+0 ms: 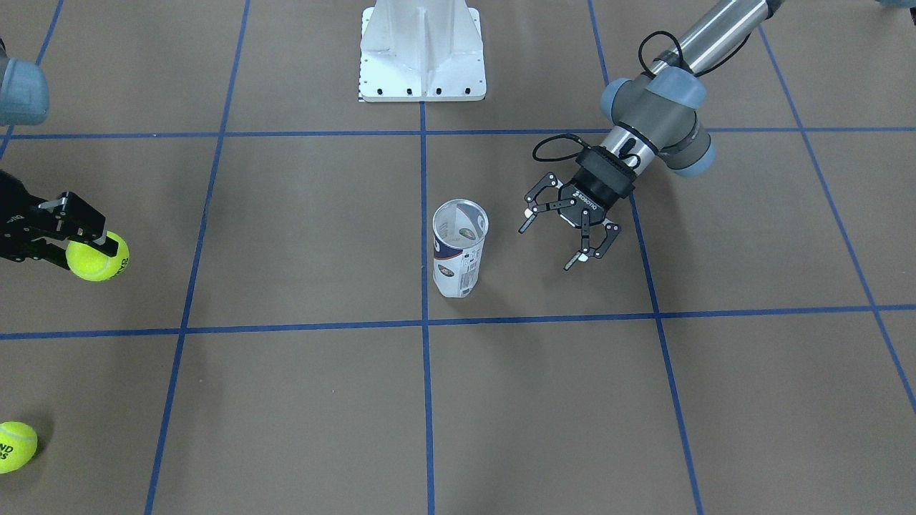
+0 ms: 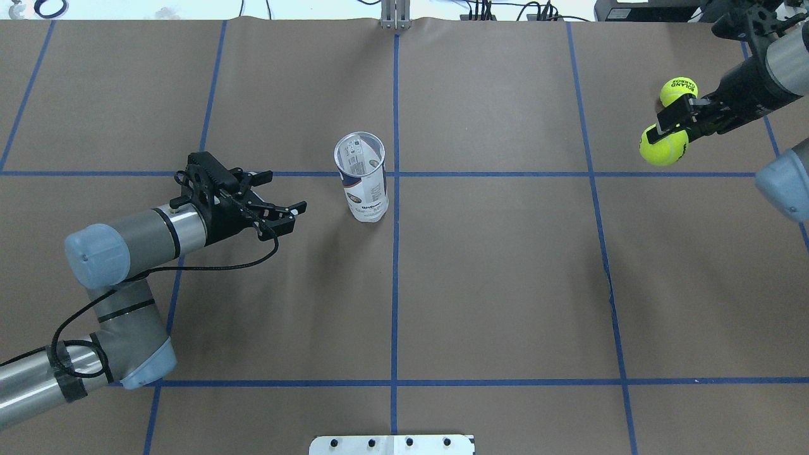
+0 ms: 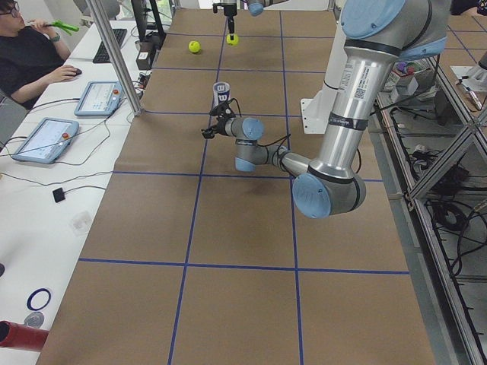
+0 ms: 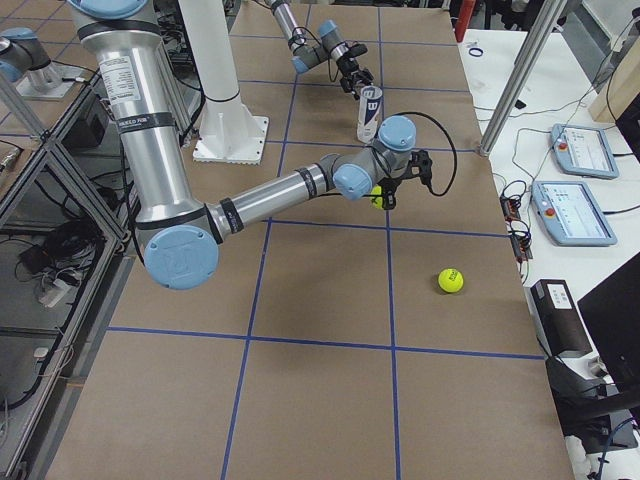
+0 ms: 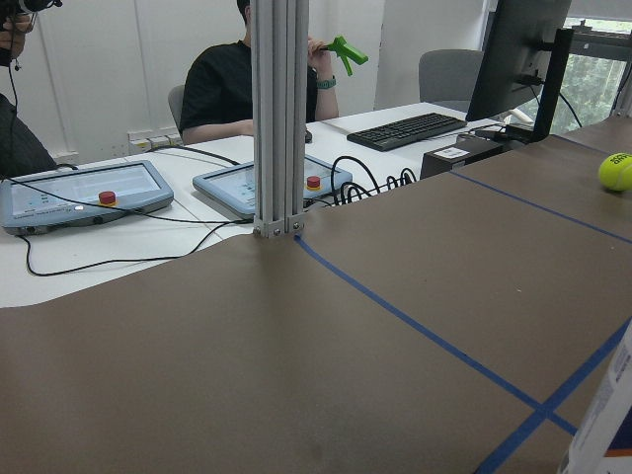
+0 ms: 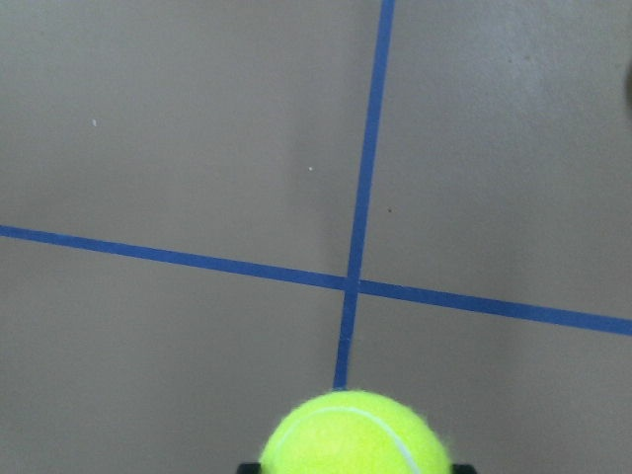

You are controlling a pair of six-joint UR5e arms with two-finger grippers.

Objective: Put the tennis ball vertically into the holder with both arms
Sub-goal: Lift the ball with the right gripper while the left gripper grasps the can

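The holder [image 1: 459, 250] is a clear can with a navy-and-white label, standing upright with its mouth open near the table's middle [image 2: 361, 183]. My left gripper [image 1: 551, 247] is open and empty, a short way beside the holder [image 2: 284, 199] and apart from it. A sliver of the holder [image 5: 607, 425] shows at the left wrist view's lower right edge. My right gripper [image 1: 96, 247] is shut on a yellow tennis ball [image 1: 98, 257], far off to the holder's other side [image 2: 662, 145]. The held ball [image 6: 355, 434] fills the bottom of the right wrist view.
A second tennis ball [image 1: 16, 446] lies loose on the table beyond the right gripper [image 2: 678, 91]. The white pedestal base [image 1: 422, 54] stands at the robot's side. Blue tape lines grid the brown table cover. A person sits at a desk [image 3: 30, 57] past the far edge.
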